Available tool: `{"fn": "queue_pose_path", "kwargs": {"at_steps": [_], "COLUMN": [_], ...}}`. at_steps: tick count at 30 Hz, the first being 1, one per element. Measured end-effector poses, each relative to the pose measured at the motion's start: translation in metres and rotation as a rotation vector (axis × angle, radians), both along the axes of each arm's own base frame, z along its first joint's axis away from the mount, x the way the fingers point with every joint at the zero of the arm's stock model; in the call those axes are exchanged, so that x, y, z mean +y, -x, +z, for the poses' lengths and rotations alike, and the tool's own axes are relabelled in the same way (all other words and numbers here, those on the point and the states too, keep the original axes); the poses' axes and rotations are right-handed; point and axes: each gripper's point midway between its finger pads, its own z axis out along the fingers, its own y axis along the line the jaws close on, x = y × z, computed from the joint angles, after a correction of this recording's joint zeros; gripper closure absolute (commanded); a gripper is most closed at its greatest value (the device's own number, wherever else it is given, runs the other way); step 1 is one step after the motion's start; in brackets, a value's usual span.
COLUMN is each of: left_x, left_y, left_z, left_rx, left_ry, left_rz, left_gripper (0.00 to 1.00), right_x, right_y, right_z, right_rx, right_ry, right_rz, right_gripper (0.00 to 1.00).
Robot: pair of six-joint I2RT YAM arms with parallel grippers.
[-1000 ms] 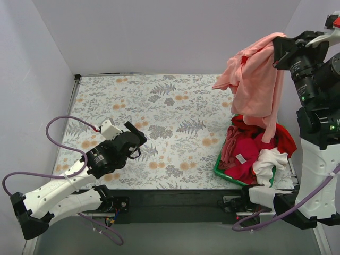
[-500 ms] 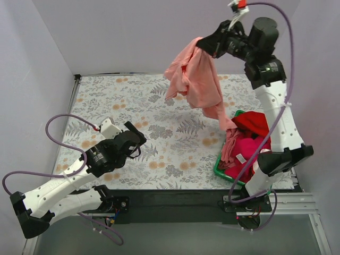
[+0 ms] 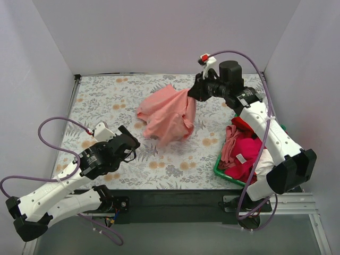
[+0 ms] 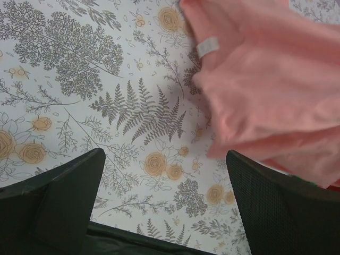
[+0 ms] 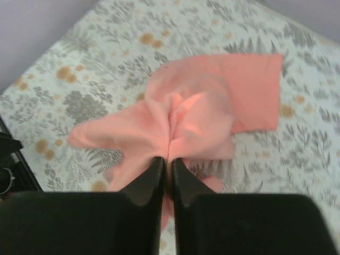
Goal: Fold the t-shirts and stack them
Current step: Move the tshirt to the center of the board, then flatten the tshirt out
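My right gripper (image 3: pixel 191 94) is shut on the salmon-pink t-shirt (image 3: pixel 166 116), which hangs bunched over the middle of the floral table, its lower part on the surface. In the right wrist view the cloth (image 5: pixel 196 114) is pinched between the shut fingers (image 5: pixel 150 178). My left gripper (image 3: pixel 130 146) is open and empty at the near left, apart from the shirt; its wrist view shows the shirt (image 4: pixel 265 79) at the upper right with a white label. Red, magenta and white t-shirts (image 3: pixel 245 151) lie heaped in the basket.
The green plastic basket (image 3: pixel 223 172) stands at the table's near right edge. The floral table cover (image 3: pixel 111 101) reaches grey walls at the back and sides. A black strip runs along the near edge.
My right arm has swung from high above the basket down and left, carrying the salmon-pink t-shirt to the middle of the table. The left arm has shifted slightly.
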Motion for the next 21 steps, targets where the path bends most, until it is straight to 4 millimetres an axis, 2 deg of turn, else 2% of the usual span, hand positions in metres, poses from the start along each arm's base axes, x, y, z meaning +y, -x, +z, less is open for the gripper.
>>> {"fn": "queue_pose_path", "kwargs": {"at_steps": [3,5,6,9,14,17,21], "left_x": [-0.001,-0.002,-0.004,-0.012,-0.032,-0.037,-0.032], "left_y": [0.0,-0.001,-0.002,-0.008,-0.023,-0.036,-0.067], "left_z": [-0.003,-0.006,-0.008,-0.015,-0.036,-0.054,-0.079], "left_rx": [0.009,0.019,0.024,0.036,0.078,0.124,0.19], "left_ry": [-0.009,-0.02,-0.024,-0.025,-0.018,-0.012,0.024], "left_rz": [0.0,0.0,-0.001,-0.001,-0.022,-0.031,-0.02], "left_gripper": [0.02,0.02,0.02,0.02,0.02,0.02,0.02], "right_x": [-0.027,-0.049,-0.059,-0.083,-0.102,-0.11,-0.113], "right_y": [-0.011,-0.022,-0.026,-0.027,-0.008,0.012,0.045], "right_z": [-0.051,-0.08,-0.093,-0.125,-0.16,-0.166,-0.161], "right_rx": [0.057,0.088,0.106,0.161,0.243,0.267,0.261], "right_ry": [0.145,0.246,0.288,0.381,0.444,0.427,0.343], "right_rz": [-0.142,-0.248,-0.293,-0.381,-0.44,-0.461,-0.433], "right_gripper": [0.29,0.21,0.04,0.02,0.02,0.02,0.02]}}
